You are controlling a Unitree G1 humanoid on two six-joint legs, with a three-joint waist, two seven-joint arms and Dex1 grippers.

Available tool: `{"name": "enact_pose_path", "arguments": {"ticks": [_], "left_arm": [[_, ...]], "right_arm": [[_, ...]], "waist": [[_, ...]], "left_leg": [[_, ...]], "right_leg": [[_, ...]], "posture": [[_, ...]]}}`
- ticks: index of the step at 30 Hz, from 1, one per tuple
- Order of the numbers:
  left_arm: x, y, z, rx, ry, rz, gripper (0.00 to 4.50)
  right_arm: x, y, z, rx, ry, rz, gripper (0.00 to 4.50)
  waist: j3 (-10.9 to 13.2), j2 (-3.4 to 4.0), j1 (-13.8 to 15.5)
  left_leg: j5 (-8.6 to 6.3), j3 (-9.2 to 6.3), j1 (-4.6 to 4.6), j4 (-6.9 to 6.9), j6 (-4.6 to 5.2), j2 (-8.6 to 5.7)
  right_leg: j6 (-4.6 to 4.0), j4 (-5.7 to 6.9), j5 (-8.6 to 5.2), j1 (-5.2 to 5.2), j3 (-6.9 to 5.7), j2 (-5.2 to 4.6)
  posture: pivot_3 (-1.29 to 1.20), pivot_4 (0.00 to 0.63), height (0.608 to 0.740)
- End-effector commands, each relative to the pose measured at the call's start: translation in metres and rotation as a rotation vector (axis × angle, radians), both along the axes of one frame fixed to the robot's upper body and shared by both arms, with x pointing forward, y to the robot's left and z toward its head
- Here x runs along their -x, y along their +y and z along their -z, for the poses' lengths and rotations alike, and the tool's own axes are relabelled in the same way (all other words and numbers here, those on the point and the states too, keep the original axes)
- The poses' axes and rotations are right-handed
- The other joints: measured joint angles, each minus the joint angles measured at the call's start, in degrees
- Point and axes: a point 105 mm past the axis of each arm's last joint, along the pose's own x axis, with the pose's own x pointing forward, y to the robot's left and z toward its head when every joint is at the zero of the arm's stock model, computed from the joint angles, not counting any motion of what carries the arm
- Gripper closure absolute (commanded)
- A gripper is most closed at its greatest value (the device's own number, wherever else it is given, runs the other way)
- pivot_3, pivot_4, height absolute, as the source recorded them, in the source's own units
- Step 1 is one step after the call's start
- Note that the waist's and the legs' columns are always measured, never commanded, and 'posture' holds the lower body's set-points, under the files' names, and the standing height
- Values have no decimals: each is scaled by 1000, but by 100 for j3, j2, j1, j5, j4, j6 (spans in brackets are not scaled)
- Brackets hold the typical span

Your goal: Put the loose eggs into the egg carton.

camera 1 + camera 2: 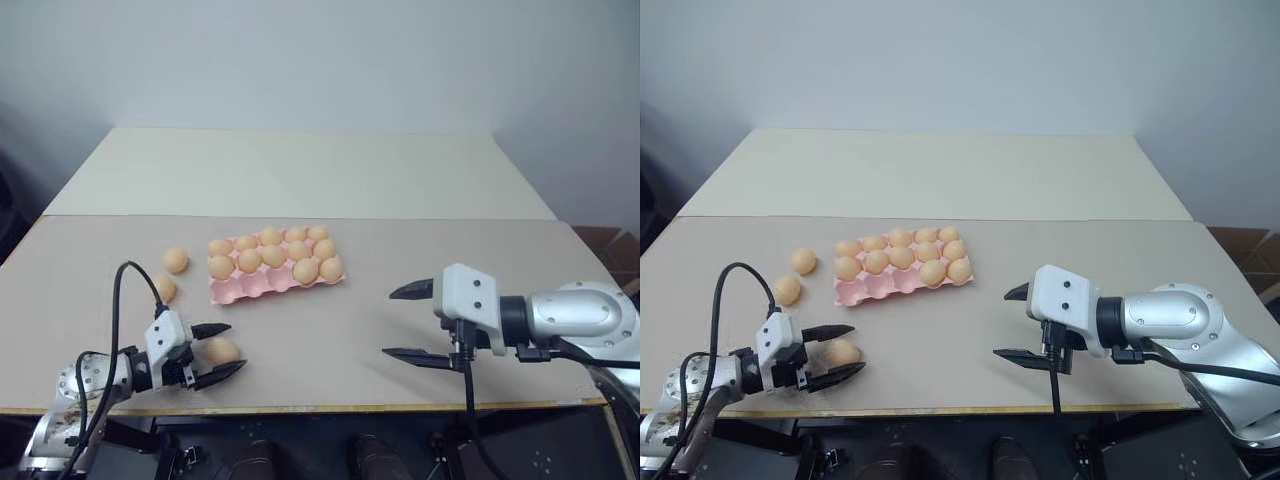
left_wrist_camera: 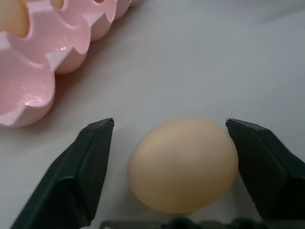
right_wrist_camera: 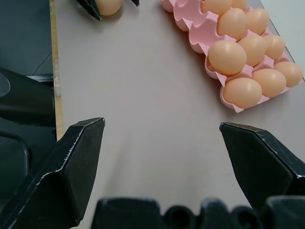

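Table (image 1: 330,330): we see a long pale tabletop, with a second lighter table (image 1: 300,170) butted against its far edge.
Right arm (image 1: 575,318): we see it reaching in from the right, above the near part of the table.
Right gripper (image 1: 408,322): we see its two black fingers spread wide with nothing between them; it hangs well right of the carton and points left.
Carton (image 1: 232,291): we see the pink tray lying flat at mid-table, left of centre; eggs fill its far cups, and its near row holds two at the right end, with the cups to their left bare.
Left gripper (image 1: 217,352): we see it low at the near left, pointing right, its fingers partly open on either side of an egg; from the wrist view one finger looks to touch the shell while the other stands just off it, so we cannot tell whether it grips.
Egg (image 2: 183,164): we see it resting on the table between those fingers, near and left of the carton.
Loose eggs: we see two more left of the carton, one (image 1: 175,260) farther off, one (image 1: 164,289) nearer.
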Motion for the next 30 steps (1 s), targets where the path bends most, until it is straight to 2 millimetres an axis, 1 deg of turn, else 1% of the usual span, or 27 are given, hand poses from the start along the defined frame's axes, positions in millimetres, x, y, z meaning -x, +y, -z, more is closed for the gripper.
{"name": "enact_pose_path", "arguments": {"ticks": [1, 2, 5, 7, 10, 13, 15, 17, 20, 24, 28, 30], "left_arm": [[0, 1, -3, -23, -1, 25, 1775], [-2, 2, -3, -27, -12, 11, 1968], [-10, 4, -3, -46, -39, -25, 2019], [-10, 2, -14, 11, -51, -14, 2019], [-3, -6, -38, 119, -61, 65, 2019], [-7, -13, -56, 157, -105, 104, 2019], [-22, -23, -66, 164, -140, 106, 2019], [-42, -32, -73, 146, -189, 71, 2019], [-68, -43, -85, 133, -276, 39, 2019], [-86, -53, -90, 106, -323, 72, 2019], [-107, -62, -87, 54, -355, 94, 2019], [-115, -66, -91, 90, -354, 96, 2019]], "right_arm": [[1, -1, -11, 8, -59, 1, 0], [1, 0, -11, 5, -60, 2, 0], [1, 1, -11, 5, -61, 0, 0], [2, 1, -10, 5, -62, -1, 0], [1, 1, -10, 5, -67, 7, 0], [0, 2, -10, -1, -78, 15, 0], [-2, 3, -9, -11, -90, 30, 0], [-5, 4, -9, -22, -88, 57, 0], [-7, 4, -10, -25, -99, 72, 0], [-4, 5, -10, -26, -103, 77, 0], [-1, 3, -8, -26, -106, 102, 0], [0, 2, -7, -26, -105, 114, 0]], "waist": [[0, 0, 10], [0, 0, 14], [0, 0, 19], [0, 0, 19], [0, -1, 17], [0, -1, 19], [0, -1, 55], [0, -1, 96], [-2, -4, 142], [-2, -5, 111], [-2, -6, 139], [-2, -7, 149]], "left_leg": [[-1, -1, 1, 0, -2, 0], [-2, -1, 2, 0, -3, 1], [-2, -1, 2, 0, -3, 0], [-1, -1, 1, 0, -2, -1], [0, -1, -2, 0, 1, -1], [1, -1, -2, 0, 2, -1], [1, -2, 1, 0, 2, -2], [2, -6, 2, 4, 2, -2], [5, -8, 2, 8, 7, -9], [5, -7, -8, 8, 15, -11], [4, -13, -9, 8, 18, -11], [4, -13, -8, 11, 18, -12]], "right_leg": [[0, 2, 0, 1, -1, 0], [0, 2, 0, 1, -2, 0], [0, 2, 0, 2, -2, -2], [0, 2, 0, 2, -2, -1], [0, 0, 0, 0, -1, -2], [0, 0, 0, 0, -1, -2], [1, 3, 1, 6, -2, -1], [3, 5, 2, 9, -3, 2], [9, 4, 6, 17, 1, 2], [32, -2, 23, 12, 10, 7], [37, 1, 30, 12, 5, 9], [39, 0, 26, 15, 6, 8]], "posture": [[0, 150, 740], [0, 150, 740], [0, 150, 740], [0, 150, 740], [0, 150, 740], [0, 150, 740], [0, 150, 740], [0, 150, 740], [0, 150, 740], [0, 150, 740], [0, 150, 740], [0, 150, 740]]}}
